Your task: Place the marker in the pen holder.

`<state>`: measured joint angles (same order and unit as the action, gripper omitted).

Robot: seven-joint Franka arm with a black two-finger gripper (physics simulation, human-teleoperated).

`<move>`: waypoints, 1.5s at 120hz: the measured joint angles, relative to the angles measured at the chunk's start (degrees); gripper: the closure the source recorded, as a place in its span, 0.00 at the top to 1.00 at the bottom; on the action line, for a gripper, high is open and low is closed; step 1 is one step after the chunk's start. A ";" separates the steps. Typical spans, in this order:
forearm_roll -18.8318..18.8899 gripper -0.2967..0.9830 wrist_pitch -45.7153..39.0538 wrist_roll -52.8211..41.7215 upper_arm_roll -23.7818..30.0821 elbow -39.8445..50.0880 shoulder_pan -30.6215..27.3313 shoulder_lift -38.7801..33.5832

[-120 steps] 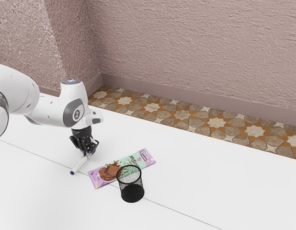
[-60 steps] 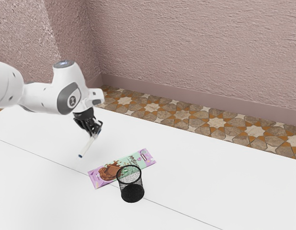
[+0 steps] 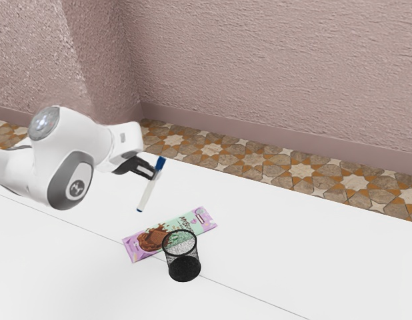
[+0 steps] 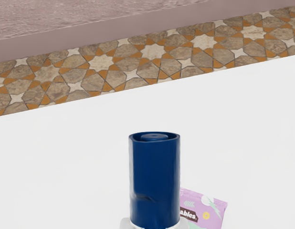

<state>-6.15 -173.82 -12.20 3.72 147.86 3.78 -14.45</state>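
Observation:
In the exterior view my gripper is shut on the marker, near its blue cap. The marker hangs above the table, steeply tilted, cap up and its other end down. The wrist view has the marker's blue cap large at the lower edge. The black mesh pen holder stands upright on the table, lower in the exterior view and toward its right from the marker. Its open rim faces up.
A chocolate bar package lies flat on the white table, right beside the pen holder; the wrist view has one end of the package too. Beyond the table's edge are a tiled floor and a wall.
The hand has risen and tilted strongly, carrying the marker up and toward the exterior view's right. The marker stands steeper, its blue cap now exposed. The pen holder and package stayed put.

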 joint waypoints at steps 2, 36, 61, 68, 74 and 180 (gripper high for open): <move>-0.11 0.17 -1.07 -0.09 0.33 0.40 0.01 -0.19; -5.77 0.16 -12.50 -1.63 9.05 4.32 0.04 0.65; -8.23 0.16 -15.73 -2.47 11.87 5.44 -0.02 2.78; -8.74 0.17 -16.18 -2.65 12.70 5.50 0.04 2.85; -9.07 0.17 -16.47 -2.79 13.19 5.67 0.01 2.87; -7.07 0.71 21.39 -2.33 -0.49 -24.02 0.39 11.01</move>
<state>-13.22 -152.44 -14.53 3.23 123.84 4.17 -3.44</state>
